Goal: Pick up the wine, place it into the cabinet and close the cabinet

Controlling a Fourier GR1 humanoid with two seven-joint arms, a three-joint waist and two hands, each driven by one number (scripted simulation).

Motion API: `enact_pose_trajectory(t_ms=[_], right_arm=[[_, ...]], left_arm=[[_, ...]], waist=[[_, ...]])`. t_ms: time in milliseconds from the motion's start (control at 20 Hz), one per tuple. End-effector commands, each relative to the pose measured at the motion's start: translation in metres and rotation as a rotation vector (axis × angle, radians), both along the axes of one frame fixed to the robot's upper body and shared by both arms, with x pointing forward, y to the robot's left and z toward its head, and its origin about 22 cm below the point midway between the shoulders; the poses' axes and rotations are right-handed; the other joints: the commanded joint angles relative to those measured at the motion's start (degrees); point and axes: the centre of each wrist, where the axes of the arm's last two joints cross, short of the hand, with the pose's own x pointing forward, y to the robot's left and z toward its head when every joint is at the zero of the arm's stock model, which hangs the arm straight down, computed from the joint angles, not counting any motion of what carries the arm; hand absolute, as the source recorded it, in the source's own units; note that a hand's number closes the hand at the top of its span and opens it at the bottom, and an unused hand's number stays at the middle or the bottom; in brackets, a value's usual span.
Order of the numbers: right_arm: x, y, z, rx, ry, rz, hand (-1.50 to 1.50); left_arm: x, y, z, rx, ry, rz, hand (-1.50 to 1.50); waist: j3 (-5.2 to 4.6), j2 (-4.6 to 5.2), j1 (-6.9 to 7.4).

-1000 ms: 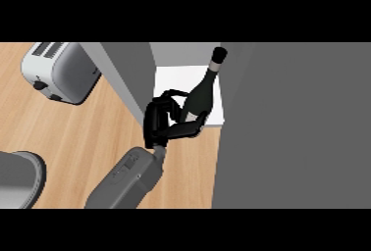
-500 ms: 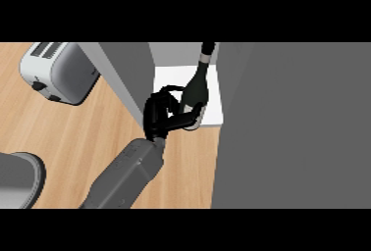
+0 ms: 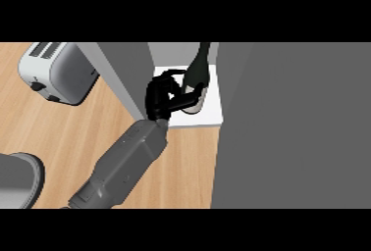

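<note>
The wine bottle is dark, and its thin neck points toward the view's top edge. It hangs in the cabinet's open front, over the white cabinet floor. My left hand is shut on the bottle's lower body from the left, with fingers curled over its far side and the thumb across its near side. The open cabinet door stands as a grey panel just left of the hand. The cabinet's grey body fills the right side. My right hand does not show.
A silver toaster stands on the wooden counter at the upper left, close to the open door. A grey rounded object sits at the left edge, lower down.
The left hand has carried the bottle up and left, further into the cabinet opening. The bottle's neck swung from leaning right to nearly straight up the view.
</note>
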Motion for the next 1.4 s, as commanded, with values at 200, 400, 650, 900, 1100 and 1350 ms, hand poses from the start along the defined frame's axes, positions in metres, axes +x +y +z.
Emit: enact_pose_trajectory(t_ms=[200, 400, 650, 900, 1100, 1350], right_arm=[[-0.032, -0.006, 0.026, 0.061, -0.038, 0.055, -1.50], [-0.024, -0.006, 0.020, 0.074, -0.060, 0.056, -1.50], [-0.029, -0.004, 0.019, 0.092, -0.047, 0.070, -1.50], [-0.030, -0.002, 0.026, 0.073, -0.037, 0.076, -1.50], [-0.030, -0.003, 0.019, 0.082, -0.040, 0.082, -1.50], [-0.025, -0.007, 0.014, 0.070, -0.053, 0.069, -1.50]], left_arm=[[0.027, 0.002, 0.017, 0.009, -0.021, 0.028, 1.50], [0.039, -0.005, 0.036, 0.081, -0.047, 0.041, 1.50], [0.052, 0.002, 0.047, 0.195, -0.027, 0.149, 1.50], [0.060, 0.033, 0.041, 0.398, -0.020, 0.238, -1.50], [0.061, 0.021, 0.043, 0.435, 0.014, 0.226, -1.50], [0.065, 0.046, 0.039, 0.459, 0.043, 0.239, -1.50]], waist=[[-0.03, 0.26, -0.30], [0.03, 0.13, 0.23], [0.04, 0.20, -0.36], [-0.03, 0.45, -0.72], [0.04, 0.37, -0.90], [0.05, 0.65, -1.17]])
